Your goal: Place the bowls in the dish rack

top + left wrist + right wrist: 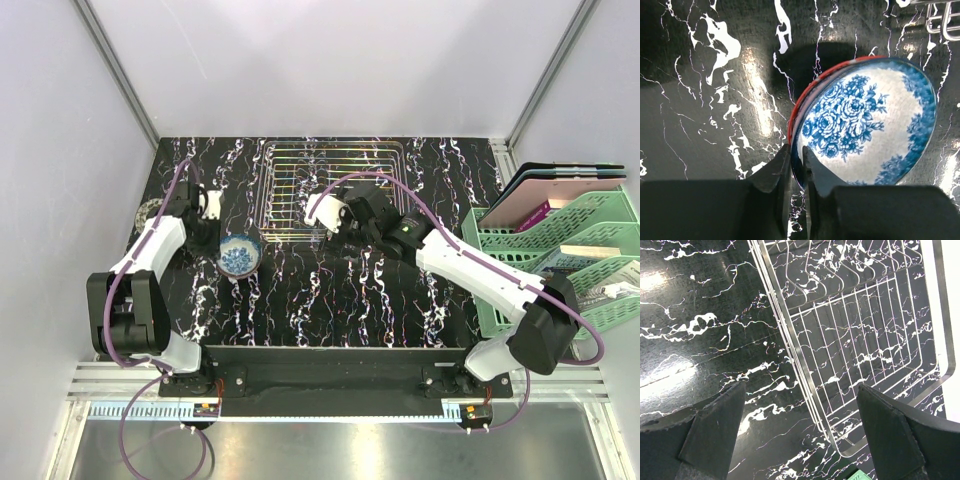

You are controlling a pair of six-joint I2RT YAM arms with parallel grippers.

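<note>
A bowl [240,252] with blue flowers inside and a red outer rim [865,125] sits on the black marbled table, just off the dish rack's front left corner. My left gripper [796,160] is shut on its near rim, one finger inside and one outside; from above the gripper [222,240] is at the bowl's left side. The dish rack [330,185], a shallow silvery wire basket, lies at the back centre and holds nothing. My right gripper [800,425] stands wide open above the rack's front edge [860,340], gripping nothing; from above it [335,215] hangs over that edge.
Green stacked trays [560,250] with papers and dark folders stand along the right side. A round patterned rim [148,213] shows at the far left, mostly hidden behind my left arm. White walls and metal posts close in the back and sides.
</note>
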